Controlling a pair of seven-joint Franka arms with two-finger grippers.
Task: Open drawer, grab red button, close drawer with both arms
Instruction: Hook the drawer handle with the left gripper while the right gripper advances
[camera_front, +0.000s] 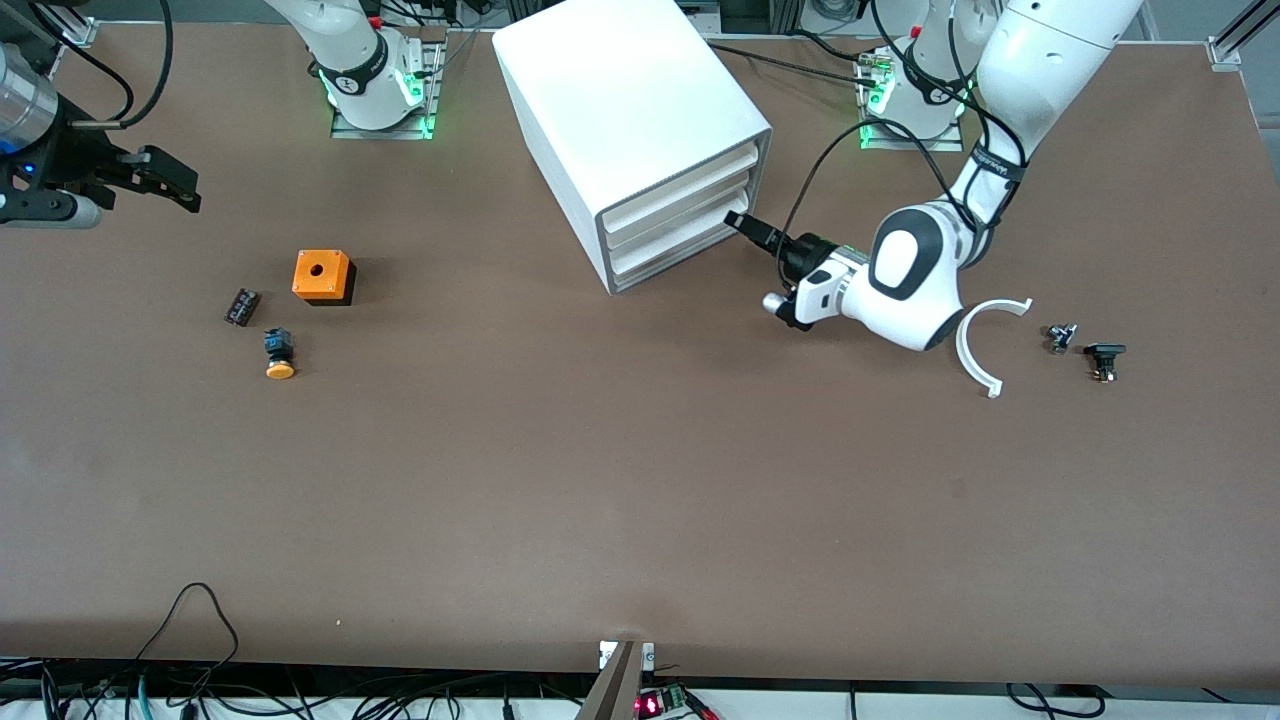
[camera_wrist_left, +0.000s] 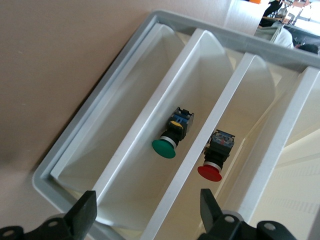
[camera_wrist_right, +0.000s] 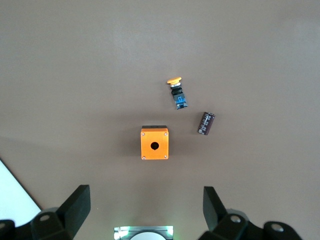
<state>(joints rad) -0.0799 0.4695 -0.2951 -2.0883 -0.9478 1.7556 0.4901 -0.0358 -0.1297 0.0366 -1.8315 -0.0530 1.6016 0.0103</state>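
Note:
The white cabinet (camera_front: 630, 110) stands at the table's back middle, all three drawers shut; the drawer (camera_front: 668, 255) is the top one. My left gripper (camera_front: 745, 228) is open and empty just in front of the drawer fronts, at their corner toward the left arm's end. The left wrist view looks between the gripper's (camera_wrist_left: 147, 215) fingers into three tray openings. The one next to the table shows nothing, and the one farthest from the table holds the red button (camera_wrist_left: 215, 157). My right gripper (camera_front: 165, 180) is open and empty, waiting high over the right arm's end of the table; it also shows in its own wrist view (camera_wrist_right: 145, 210).
A green-capped button (camera_wrist_left: 172, 135) lies in the middle tray. An orange box with a hole (camera_front: 323, 277), a yellow-capped button (camera_front: 279, 355) and a small black part (camera_front: 241, 306) lie at the right arm's end. A white curved piece (camera_front: 985, 340) and small black parts (camera_front: 1104, 358) lie at the left arm's end.

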